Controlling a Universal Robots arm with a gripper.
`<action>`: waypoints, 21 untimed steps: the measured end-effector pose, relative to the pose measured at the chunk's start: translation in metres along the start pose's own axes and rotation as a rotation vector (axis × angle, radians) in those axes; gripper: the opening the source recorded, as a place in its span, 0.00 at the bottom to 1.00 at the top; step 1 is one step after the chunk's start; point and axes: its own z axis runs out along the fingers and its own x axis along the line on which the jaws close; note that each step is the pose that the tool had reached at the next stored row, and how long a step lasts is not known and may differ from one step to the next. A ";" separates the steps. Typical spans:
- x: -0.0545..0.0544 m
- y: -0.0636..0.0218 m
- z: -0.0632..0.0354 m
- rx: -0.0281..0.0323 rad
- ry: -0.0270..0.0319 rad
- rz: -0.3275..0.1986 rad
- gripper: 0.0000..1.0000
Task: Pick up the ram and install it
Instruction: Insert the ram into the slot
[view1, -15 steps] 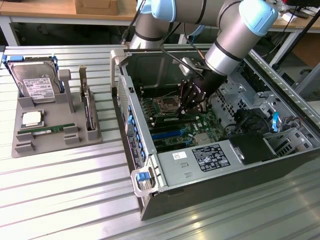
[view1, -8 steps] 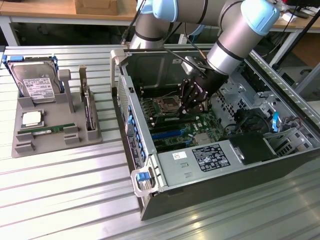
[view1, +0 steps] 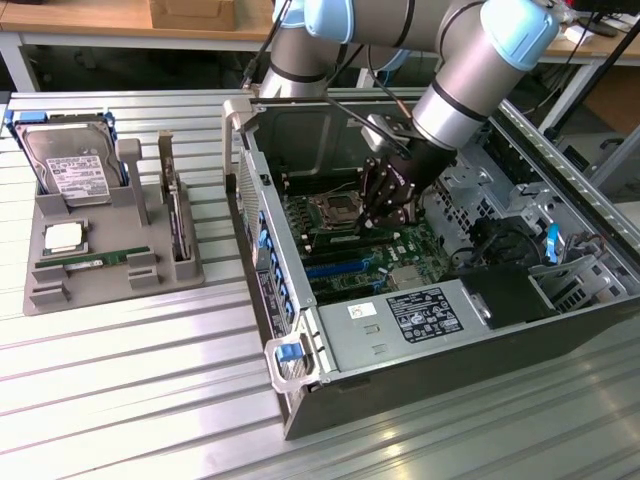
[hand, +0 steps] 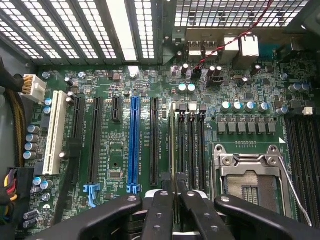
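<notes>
The robot's hand (view1: 385, 205) is down inside the open computer case (view1: 300, 400), right over the green board (view1: 400, 250) at the bottom. In the wrist view the two fingers (hand: 159, 210) sit close together and pinch a thin ram (hand: 173, 150) stick by its edge. The stick stands on its side in the first of the long black slots (hand: 192, 145), just beside the silver chip socket (hand: 250, 175). That close view also shows a blue slot (hand: 133, 145) and a white slot (hand: 54, 132) on the board, and the blue one can be picked out from far away too. The exterior view shows things the wrist view cannot see: a gray tray (view1: 110, 250) on the table (view1: 150, 400), toward that view's left. In the tray lie another ram stick (view1: 95, 262), a silver hard drive (view1: 70, 165), and a tall card (view1: 178, 220) standing up.
</notes>
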 end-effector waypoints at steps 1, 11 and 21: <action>0.000 0.0003 -0.0007 0.0001 -0.0003 0.000 0.12; -0.001 0.0008 -0.0023 0.0001 -0.0021 -0.001 0.12; 0.000 0.0001 -0.0001 -0.0001 -0.0078 -0.002 0.12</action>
